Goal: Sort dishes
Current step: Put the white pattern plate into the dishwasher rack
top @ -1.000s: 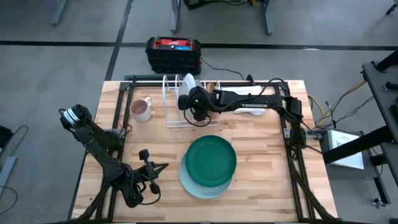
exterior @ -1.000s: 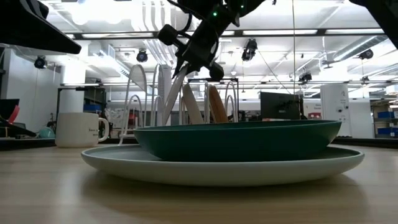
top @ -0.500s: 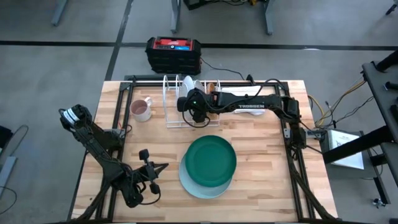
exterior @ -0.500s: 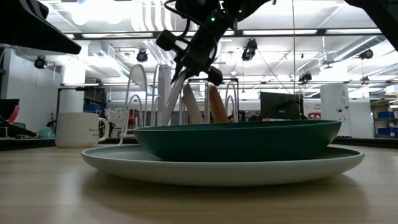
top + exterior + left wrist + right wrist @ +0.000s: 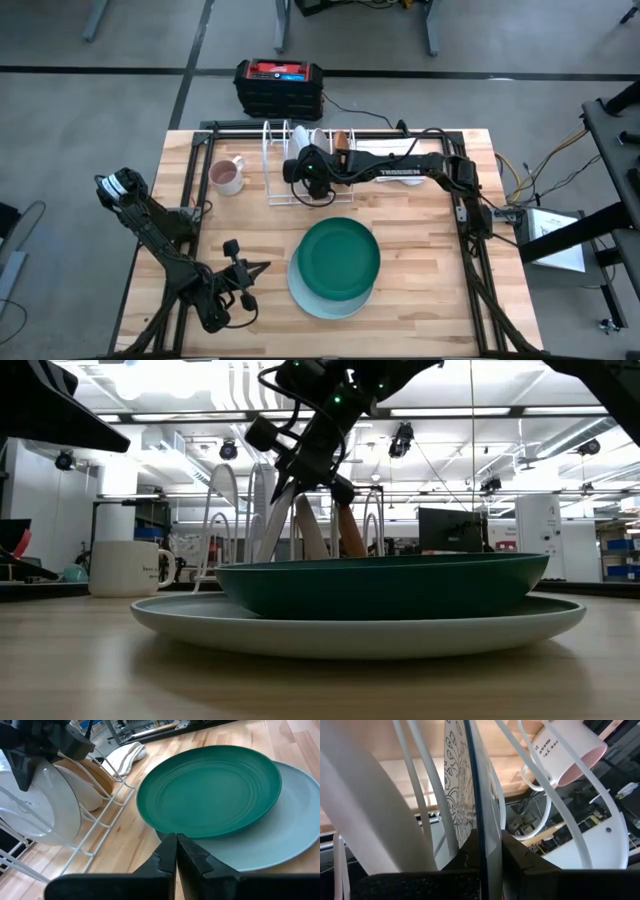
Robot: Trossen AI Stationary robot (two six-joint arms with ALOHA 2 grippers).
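Note:
My right gripper (image 5: 303, 168) is over the white wire dish rack (image 5: 285, 190) at the table's far side, shut on the grey-speckled patterned plate (image 5: 456, 785). That plate stands on edge among the rack's wires (image 5: 270, 525). A white plate (image 5: 87, 795) and a small brown plate (image 5: 97, 772) lean in slots beside it. The dark green plate (image 5: 340, 257) lies on the pale mint plate (image 5: 312, 296) near the table's middle. My left gripper (image 5: 247, 287) is shut and empty at the near left, and in its wrist view (image 5: 176, 856) points at the stacked plates. My right gripper pinches the patterned plate's upper rim (image 5: 481, 822) between its two fingers, one finger on each face. The fingers come from above, slanting down from the table's right. The plate stands tilted on edge; its lower part is down among the rack's wires, hidden behind the green plate.
A small pinkish mug (image 5: 227, 177) stands left of the rack. A folded white cloth (image 5: 127, 754) lies right of the rack under the right arm. A black and red box (image 5: 279, 85) sits on the floor beyond the far edge. Bare wood lies at the near right.
My right gripper has gone a little down with the patterned plate, still shut on its rim. The plate's top has moved down into the rack and the plate stays tilted on edge.

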